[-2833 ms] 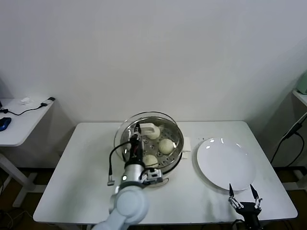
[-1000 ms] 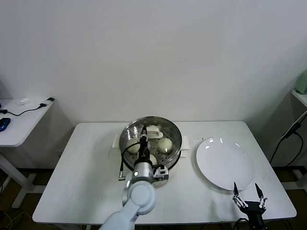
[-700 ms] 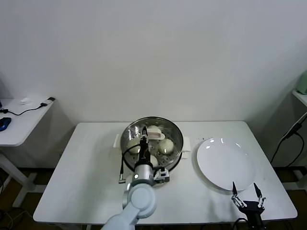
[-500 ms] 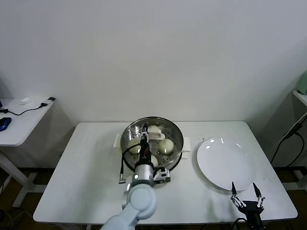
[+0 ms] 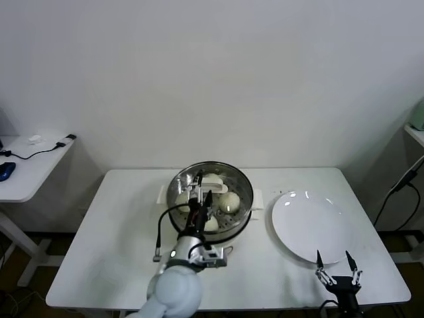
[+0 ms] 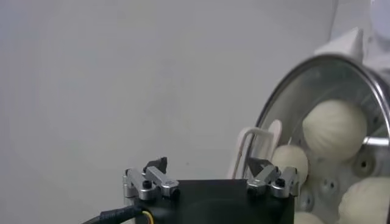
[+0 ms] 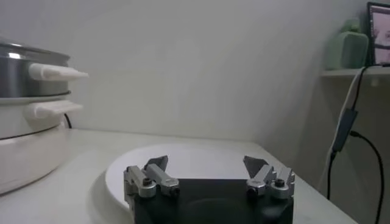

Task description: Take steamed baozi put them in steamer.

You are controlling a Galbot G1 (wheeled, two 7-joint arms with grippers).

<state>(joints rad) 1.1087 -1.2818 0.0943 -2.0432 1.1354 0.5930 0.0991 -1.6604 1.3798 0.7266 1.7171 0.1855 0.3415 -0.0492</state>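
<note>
The steamer [image 5: 244,215] stands mid-table with its round glass lid [image 5: 228,179] lying on it. Through the lid I see cream-white baozi [image 5: 230,202] on the perforated tray; another lies at the near side [image 5: 212,225]. The left wrist view shows them under the lid too [image 6: 335,129]. My left gripper [image 5: 203,189] hangs over the steamer's near-left part, open and empty; in its wrist view [image 6: 208,167] the jaws stand wide apart. My right gripper [image 5: 336,264] is parked open at the table's front right, also in its own view [image 7: 207,164].
A flat white plate [image 5: 311,225] lies right of the steamer, just beyond the right gripper, and shows in the right wrist view [image 7: 183,155]. A side table [image 5: 26,169] with cables stands at the far left. A cable hangs at the right [image 5: 397,189].
The lid, held tilted 2.8 s ago, now lies flat on the steamer. The left gripper has let go of its handle, opened and drawn back towards me. The right arm has barely moved.
</note>
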